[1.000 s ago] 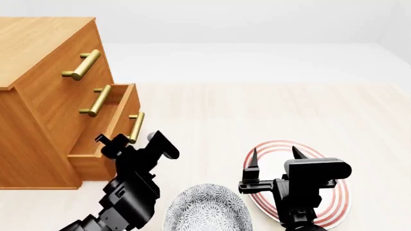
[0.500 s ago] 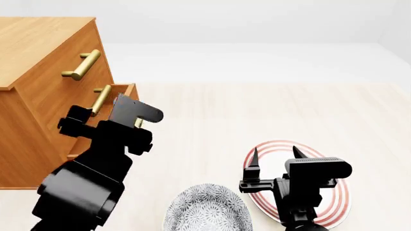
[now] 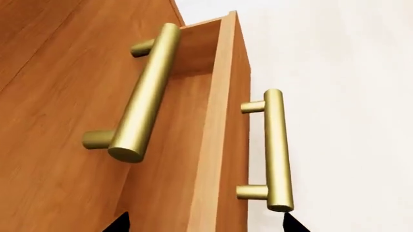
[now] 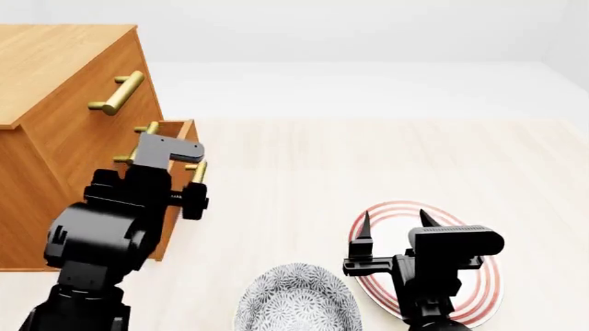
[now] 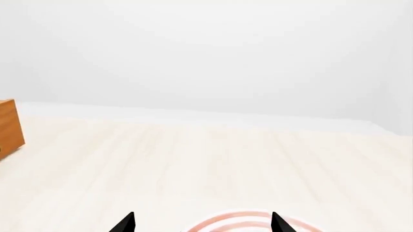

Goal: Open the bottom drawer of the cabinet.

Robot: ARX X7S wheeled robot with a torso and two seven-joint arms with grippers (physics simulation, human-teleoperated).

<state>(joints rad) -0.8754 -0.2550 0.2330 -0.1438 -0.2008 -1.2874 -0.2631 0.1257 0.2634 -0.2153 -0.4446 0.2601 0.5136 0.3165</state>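
Right gripper point(image 4: 390, 236): open, holding nothing, hanging over the striped plate point(image 4: 478, 303) near the right.
Bowl point(image 4: 294, 303): near, in the middle.
Left gripper point(image 3: 203, 224): open, tips apart, close to the drawer but not holding.
Bottom drawer point(image 3: 226, 145): left side, lowest in the cabinet point(image 4: 55, 76), pulled partly out. Looks hard and heavy; should slide straight.
Where to grab: its handle point(image 3: 276, 150), a smooth bar, maybe slippery.
Floor point(image 4: 368, 158): pale wood, flat.
Room: plain white wall far back.

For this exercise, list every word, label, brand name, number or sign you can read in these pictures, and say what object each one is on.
None: no readable text in any view. The cabinet, the bottom drawer, its brass handle, the striped plate and the patterned bowl carry no writing.
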